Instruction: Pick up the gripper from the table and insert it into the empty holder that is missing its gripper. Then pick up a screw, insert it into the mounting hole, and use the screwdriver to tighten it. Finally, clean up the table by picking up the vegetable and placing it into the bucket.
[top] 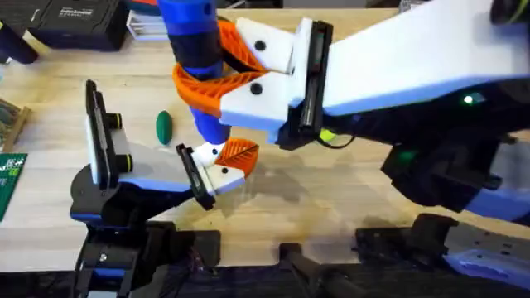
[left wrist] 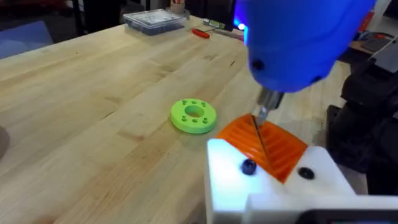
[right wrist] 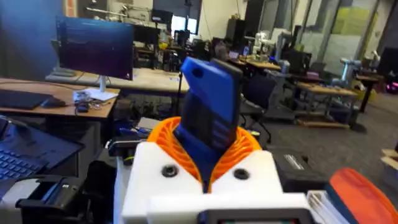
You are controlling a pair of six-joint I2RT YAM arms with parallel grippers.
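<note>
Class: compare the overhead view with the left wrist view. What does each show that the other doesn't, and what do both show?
Overhead alone: the green vegetable on the table and the right gripper shut on the screwdriver. Left wrist alone: a clear box and a red-handled tool. Both: a bright-green disc with holes (just a bit of it overhead), the blue screwdriver, bit pointing down at the orange-tipped gripper, and the wooden table.

Robotics lab: workbenches (right wrist: 323, 90), monitor (right wrist: 94, 46), keyboard (right wrist: 25, 98).

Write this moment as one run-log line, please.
right gripper: holding blue cylindrical screwdriver | bit: over white-and-orange gripper block | dark-green oval vegetable: on table
</note>
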